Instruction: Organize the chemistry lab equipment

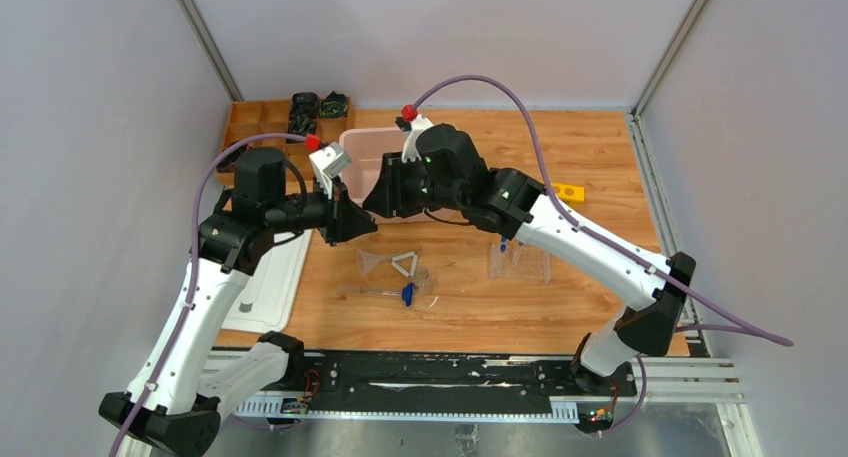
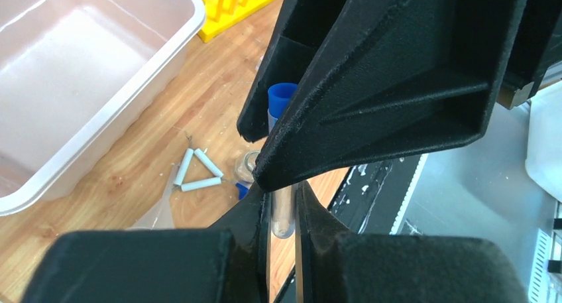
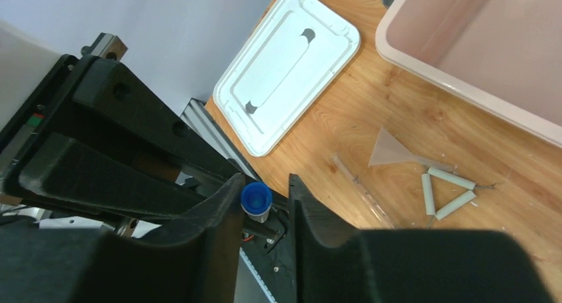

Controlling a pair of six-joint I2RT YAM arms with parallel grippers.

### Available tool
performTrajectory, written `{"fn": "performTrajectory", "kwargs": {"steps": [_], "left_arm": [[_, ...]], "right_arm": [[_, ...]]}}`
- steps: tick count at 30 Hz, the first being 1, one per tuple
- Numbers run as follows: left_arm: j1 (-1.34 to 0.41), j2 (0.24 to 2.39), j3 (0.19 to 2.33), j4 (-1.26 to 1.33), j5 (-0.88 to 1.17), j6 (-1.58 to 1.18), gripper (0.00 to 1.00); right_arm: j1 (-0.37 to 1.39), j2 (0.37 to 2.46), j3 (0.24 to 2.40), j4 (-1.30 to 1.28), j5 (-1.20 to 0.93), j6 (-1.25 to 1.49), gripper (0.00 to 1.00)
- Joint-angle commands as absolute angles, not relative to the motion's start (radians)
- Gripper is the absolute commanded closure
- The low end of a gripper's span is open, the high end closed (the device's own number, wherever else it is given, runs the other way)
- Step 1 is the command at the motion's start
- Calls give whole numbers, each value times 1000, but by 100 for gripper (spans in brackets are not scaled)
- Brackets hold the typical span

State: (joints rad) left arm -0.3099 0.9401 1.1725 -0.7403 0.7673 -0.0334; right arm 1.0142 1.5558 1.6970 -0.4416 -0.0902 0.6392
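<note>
Left tool [image 2: 281, 202] pinches blue-capped tube [image 3: 255, 200], cap pointing toward right tool [image 3: 264, 187].

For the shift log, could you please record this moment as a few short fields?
Left pincer: shut on the lower end of a blue-capped clear plastic tube
Right pincer: around the tube's blue cap; grip unclear
Stage: tube spans both pincers, above the table
On table: clear plastic funnel, white triangle, clear plastic tube rack
Far side: pale pink plastic bin
</note>
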Motion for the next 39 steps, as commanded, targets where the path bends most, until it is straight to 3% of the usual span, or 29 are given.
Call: {"fn": "performTrajectory", "kwargs": {"steps": [1, 4, 6, 7, 10, 11, 18, 24, 39], "left_arm": [[-311, 917, 1195, -737, 788, -2, 100], [-311, 914, 1192, -741, 771, -2, 100], [-311, 915, 1192, -742, 756, -2, 89], [-311, 916, 1193, -743, 747, -2, 76], [-311, 916, 1208, -759, 703, 9, 5], [-311, 918, 1215, -772, 687, 26, 1], [-311, 930, 1255, -832, 584, 87, 0], [-311, 938, 1256, -832, 562, 91, 0], [-311, 945, 1255, -833, 534, 89, 0]], "right_arm": [[996, 1559, 1725, -476, -129, 625, 70], [990, 1556, 1721, -477, -144, 620, 86], [981, 1540, 1705, -478, -145, 616, 99], [972, 1527, 1687, -480, -144, 612, 100], [925, 1455, 1599, -493, -126, 589, 100], [900, 1421, 1558, -504, -103, 572, 100], [684, 1087, 1208, -601, 240, 436, 100], [561, 906, 943, -588, 393, 428, 100], [543, 878, 649, -359, 524, 467, 100]]}}
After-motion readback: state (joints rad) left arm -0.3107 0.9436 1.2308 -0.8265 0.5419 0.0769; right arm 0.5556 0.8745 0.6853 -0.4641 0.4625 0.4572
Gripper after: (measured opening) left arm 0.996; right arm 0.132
